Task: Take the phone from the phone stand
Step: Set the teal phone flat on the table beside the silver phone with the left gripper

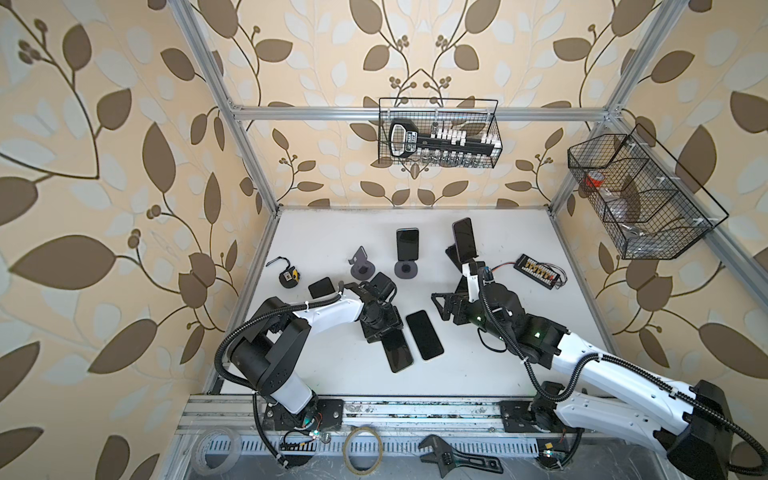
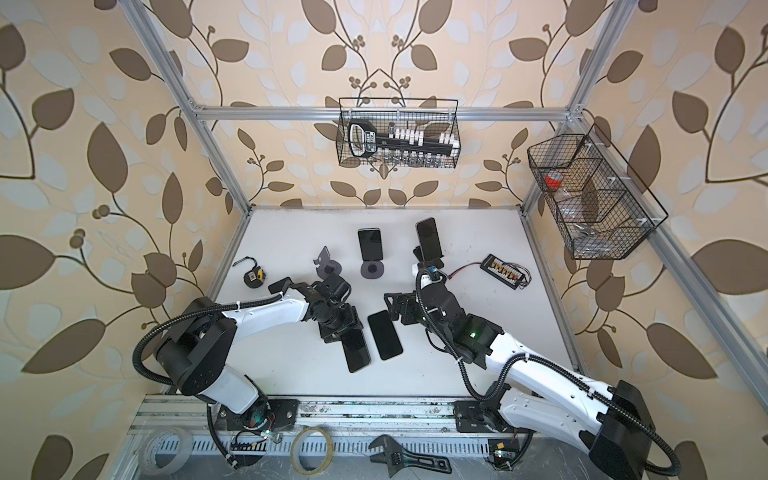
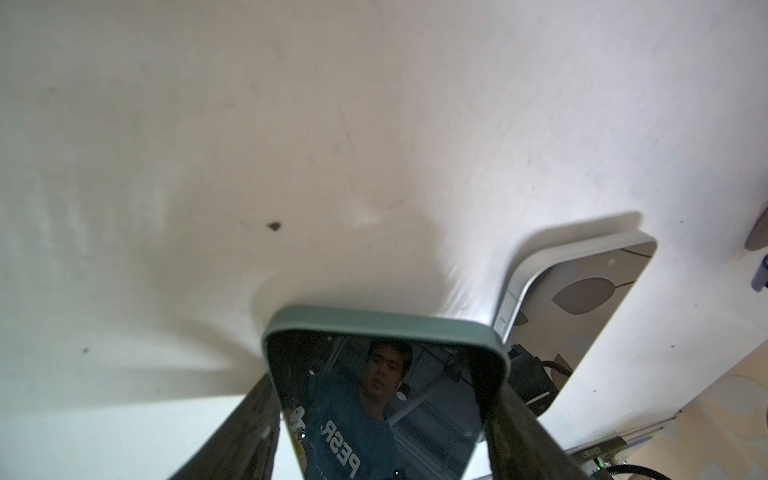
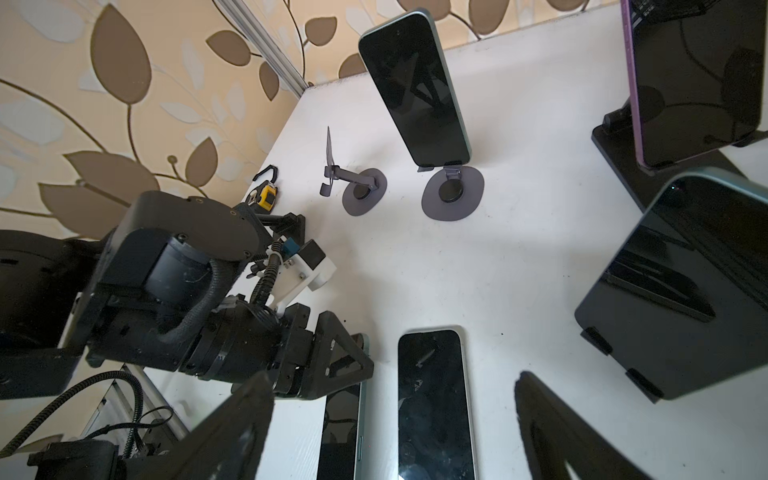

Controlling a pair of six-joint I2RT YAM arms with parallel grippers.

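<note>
Phone (image 1: pixel 400 355), green case: pinched by its long sides in left gripper (image 3: pixel 382 432), close over the tabletop (image 1: pixel 332 232), front middle, likely for laying flat beside 1 flat phone (image 1: pixel 424 334); 1 empty stand (image 1: pixel 361 266) back, left of middle. Right gripper (image 4: pixel 392 382): jaws spread, holding nothing. White scuffed tabletop, leaf-patterned walls (image 1: pixel 124 166)
</note>
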